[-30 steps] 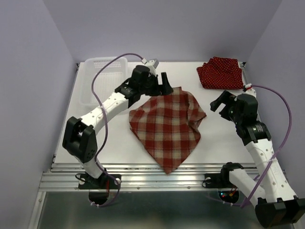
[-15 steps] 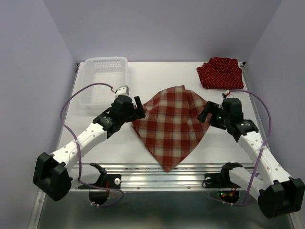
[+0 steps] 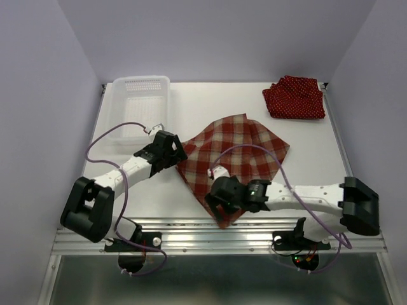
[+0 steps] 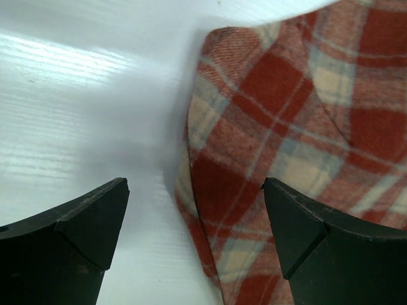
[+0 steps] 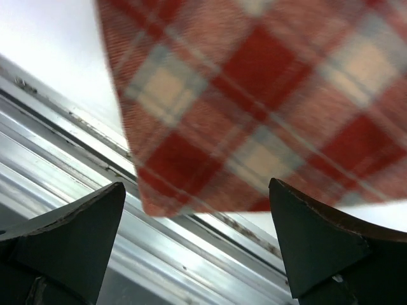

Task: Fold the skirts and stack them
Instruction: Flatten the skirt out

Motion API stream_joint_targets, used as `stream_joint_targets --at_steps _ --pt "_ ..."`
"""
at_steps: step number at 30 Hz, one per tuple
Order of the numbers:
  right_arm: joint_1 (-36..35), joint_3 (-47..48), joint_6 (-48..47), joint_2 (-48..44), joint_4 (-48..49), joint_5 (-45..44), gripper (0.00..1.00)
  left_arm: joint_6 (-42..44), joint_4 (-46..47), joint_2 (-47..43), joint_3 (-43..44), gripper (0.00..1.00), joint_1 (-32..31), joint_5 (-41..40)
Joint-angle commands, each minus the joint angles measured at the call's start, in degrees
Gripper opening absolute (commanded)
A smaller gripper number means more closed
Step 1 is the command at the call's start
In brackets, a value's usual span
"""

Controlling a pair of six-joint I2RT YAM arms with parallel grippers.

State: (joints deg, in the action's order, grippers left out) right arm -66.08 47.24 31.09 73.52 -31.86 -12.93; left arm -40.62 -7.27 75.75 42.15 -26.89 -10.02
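Camera up top showed the plaid skirt (image 3: 235, 155) spread flat on the tabletop (image 3: 305, 152). The left hand (image 3: 178, 152) was wide open at its left corner, and the right hand (image 3: 215, 202) was just as open over its near tip. The polka-dot skirts (image 3: 294, 97) sat piled well beyond the right hand, with the basket (image 3: 137, 86) beyond the left one. Left wrist cam: the cloth corner lay between the fingers (image 4: 76, 235), nearer the right one, nothing gripped. Right wrist cam: the plaid tip lay between spread fingers (image 5: 70, 235), reaching the metal rail (image 5: 63, 152).
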Motion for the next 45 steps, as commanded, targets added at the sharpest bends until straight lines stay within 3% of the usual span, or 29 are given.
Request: stream_joint_targets --at_steps 1,6,12,14,17,19,22,25,27,29,35,38,45 --pt "-9.8 6.6 -0.1 9.8 1.1 -8.3 1.00 -1.0 5.0 4.8 2.2 0.99 1.8 1.2" --pt "-12.3 15.0 0.5 21.7 0.6 -10.4 1.00 -0.3 6.8 9.4 3.8 0.98 3.1 1.5" --pt "-12.8 15.3 2.4 24.7 0.5 -9.6 0.98 0.3 9.6 14.8 5.0 0.95 3.3 1.3" --pt "-12.8 14.0 3.1 26.0 0.4 -8.2 0.92 1.0 9.8 17.4 6.4 0.92 3.6 1.8" --pt "-12.8 14.2 4.5 27.4 -2.0 -9.4 0.68 0.8 9.6 20.4 7.8 0.89 3.6 1.9" --pt "-12.8 14.4 5.7 27.1 -4.2 -10.4 0.59 0.6 10.2 21.5 8.2 0.88 3.7 2.2" --pt "-12.8 14.2 7.0 26.2 -6.6 -13.9 0.38 0.7 10.8 23.2 8.8 0.78 3.7 2.8" --pt "-12.8 13.1 7.4 24.0 -9.4 -16.8 0.25 1.1 11.3 24.4 9.4 0.59 3.7 3.8" --pt "-12.8 11.7 7.8 21.2 -10.3 -17.8 0.16 2.0 12.1 25.2 9.4 0.37 3.6 6.0" --pt "-11.3 10.7 7.6 19.0 -10.2 -17.1 0.12 2.2 12.3 25.2 9.1 0.00 3.5 7.3" --pt "-7.2 8.5 7.6 9.6 -13.1 -19.1 0.01 0.6 9.9 18.5 5.0 0.00 3.5 5.7" --pt "-5.4 9.7 6.2 2.1 -15.8 -20.4 0.01 -0.9 5.4 7.5 5.4 0.00 3.4 3.8" --pt "-5.4 21.4 -1.6 -13.6 -17.8 -28.5 0.01 -1.7 -0.1 -11.5 17.3 0.00 2.9 -6.7"
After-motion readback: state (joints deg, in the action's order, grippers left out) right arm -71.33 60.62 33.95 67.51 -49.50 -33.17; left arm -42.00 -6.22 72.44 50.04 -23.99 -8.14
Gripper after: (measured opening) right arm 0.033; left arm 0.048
